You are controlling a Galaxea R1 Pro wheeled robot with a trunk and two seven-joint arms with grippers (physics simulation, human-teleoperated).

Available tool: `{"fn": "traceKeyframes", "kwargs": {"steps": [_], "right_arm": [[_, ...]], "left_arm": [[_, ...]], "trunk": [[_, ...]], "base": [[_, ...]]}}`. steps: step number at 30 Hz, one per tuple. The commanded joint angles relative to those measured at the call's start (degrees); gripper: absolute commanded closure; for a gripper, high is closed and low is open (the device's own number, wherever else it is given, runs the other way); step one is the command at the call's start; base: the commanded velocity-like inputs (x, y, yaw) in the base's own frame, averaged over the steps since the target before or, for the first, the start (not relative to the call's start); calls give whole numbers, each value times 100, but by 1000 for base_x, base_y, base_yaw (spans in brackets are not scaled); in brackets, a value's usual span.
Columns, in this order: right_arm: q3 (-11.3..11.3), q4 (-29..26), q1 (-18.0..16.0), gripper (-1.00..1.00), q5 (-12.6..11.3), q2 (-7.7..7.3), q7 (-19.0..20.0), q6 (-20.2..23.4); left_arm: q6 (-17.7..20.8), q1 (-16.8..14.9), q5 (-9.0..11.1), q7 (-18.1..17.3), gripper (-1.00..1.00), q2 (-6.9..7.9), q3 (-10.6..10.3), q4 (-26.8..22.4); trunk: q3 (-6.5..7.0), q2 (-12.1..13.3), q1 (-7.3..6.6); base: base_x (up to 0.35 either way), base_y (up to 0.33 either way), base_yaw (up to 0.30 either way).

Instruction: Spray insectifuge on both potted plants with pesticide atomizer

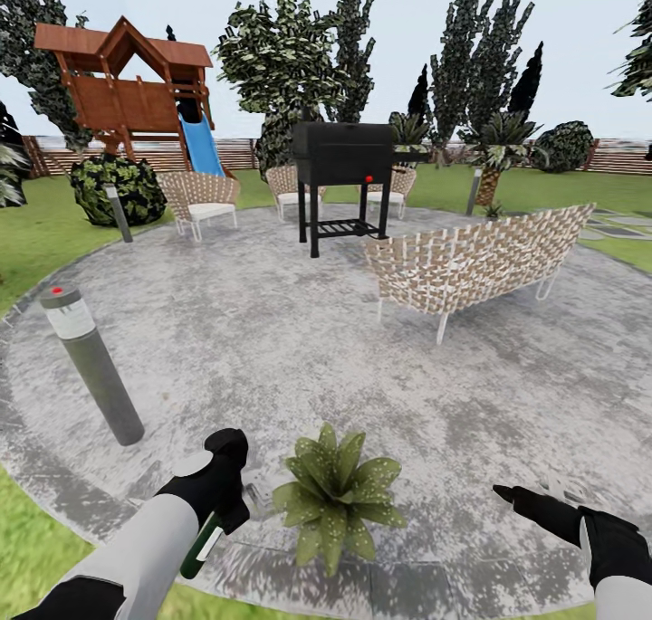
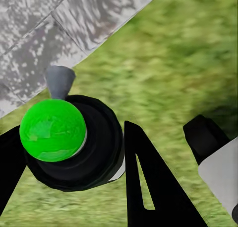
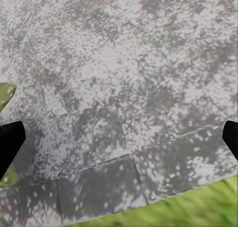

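We hold the pesticide atomizer (image 1: 201, 548) clenched in our left gripper (image 1: 220, 484), just left of the one speckled potted plant (image 1: 335, 493) at the patio's (image 1: 272, 348) near edge, presumably to spray it. Our right gripper (image 1: 530, 502) waits near right, jaws released. Three lamp posts (image 1: 91, 362), three chairs, one grill (image 1: 342, 172).

Round grey stone patio (image 1: 272, 348), mottled, edged with curved paving slabs, ringed by green lawn (image 1: 36, 240).

On the patio:
- one potted plant (image 1: 337, 493), a low white-speckled rosette, near the front edge;
- black grill (image 1: 342, 181) on legs, at the far side;
- woven sofa (image 1: 471, 262), right of centre;
- woven armchairs (image 1: 201, 199) behind the grill;
- grey lamp post (image 1: 95, 367), red-topped, at left.
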Motion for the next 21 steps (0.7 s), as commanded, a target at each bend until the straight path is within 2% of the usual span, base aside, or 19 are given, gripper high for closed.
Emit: {"fn": "traceKeyframes", "kwargs": {"steps": [1,5,13,21], "right_arm": [[-33,-12,-8,-100,53,4,52,20],[-33,-12,-8,-100,53,4,60,20],[-33,-12,-8,-100,53,4,61,20],[-33,-12,-8,-100,53,4,47,20]], "left_arm": [[35,-2,-40,-51,100,1,-13,-8],[35,-2,-40,-51,100,1,-13,-8],[35,-2,-40,-51,100,-7,-14,-8],[31,-2,-40,-51,100,-8,-32,-1]], "trunk": [[-6,-3,0],[-6,-3,0],[-6,-3,0],[-6,-3,0]], "base": [[92,249,0],[101,255,-68],[120,234,-209],[20,41,-47]]}}
